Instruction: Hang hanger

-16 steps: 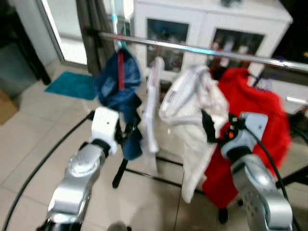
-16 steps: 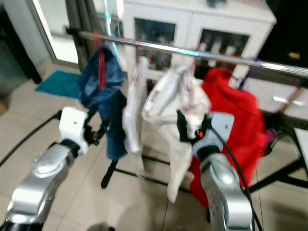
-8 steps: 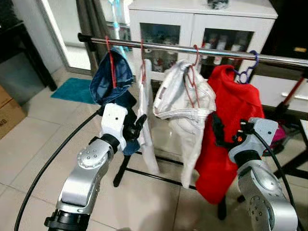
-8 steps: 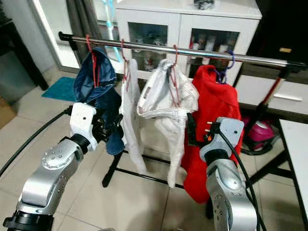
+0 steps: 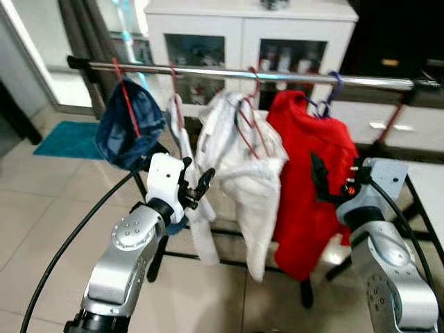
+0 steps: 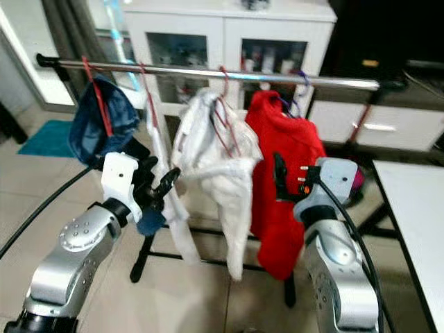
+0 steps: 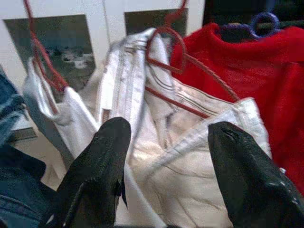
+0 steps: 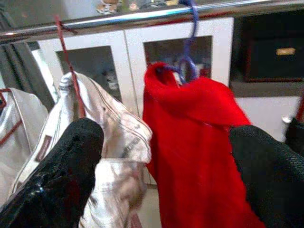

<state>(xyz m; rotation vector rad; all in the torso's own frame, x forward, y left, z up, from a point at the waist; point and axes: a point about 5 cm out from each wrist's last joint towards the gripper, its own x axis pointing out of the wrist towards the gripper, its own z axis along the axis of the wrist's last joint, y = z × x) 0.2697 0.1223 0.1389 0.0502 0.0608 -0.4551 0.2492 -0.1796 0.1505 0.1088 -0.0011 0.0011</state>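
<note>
Hanging rail: a chrome clothes rail point(image 5: 229, 73) spans the head view from 9 to 3 o'clock, with four garments on it.
Hangers: red hangers point(image 5: 125, 97) carry the three garments toward 9 o'clock; a purple hanger point(image 8: 189, 35) hooked over the rail carries the red garment point(image 5: 309, 173).
Garments, from 9 to 3 o'clock: blue denim piece point(image 5: 128, 128); thin white garment point(image 5: 182, 149); bulky white garment point(image 5: 243, 173); red garment.
Left gripper point(image 7: 166, 166): raised at about 7 o'clock of the bulky white garment, fingers spread apart and holding nothing; contact with the cloth cannot be judged, the view being soft.
Right gripper point(image 8: 166, 175): raised at 3 o'clock of centre, just before the red garment, fingers wide apart and empty.
Background: a white cabinet point(image 5: 243, 31) with glass doors stands behind the rail; a teal mat point(image 5: 66, 139) lies on the tiled floor point(image 5: 41, 229) at 9 o'clock.
</note>
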